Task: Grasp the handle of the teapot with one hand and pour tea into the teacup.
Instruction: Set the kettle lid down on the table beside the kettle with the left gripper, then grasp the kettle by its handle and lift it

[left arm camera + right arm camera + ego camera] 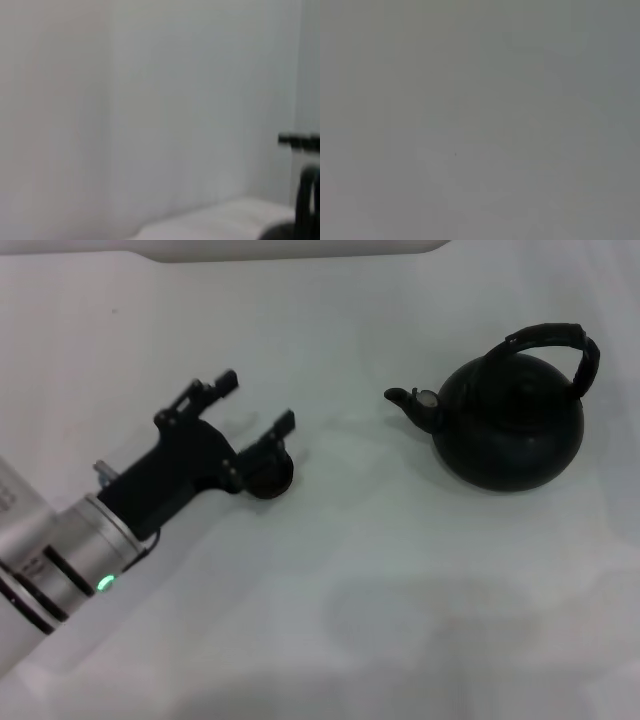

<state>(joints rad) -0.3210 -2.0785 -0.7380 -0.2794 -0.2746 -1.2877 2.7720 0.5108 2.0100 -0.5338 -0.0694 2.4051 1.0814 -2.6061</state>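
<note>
The left gripper (258,405), fingers apart, sits just beside the tiny teacup (268,472) on the left of the worktop (330,620), far from the teapot (510,420) on the right, and might knock the cup over.

Teacup (270,472) half hidden behind left end effector (258,403); right wrist view blank

Left claw (258,403), fingers spread, over the teacup (270,472); teapot (510,425) upright on the desk (400,590), well apart.
</note>
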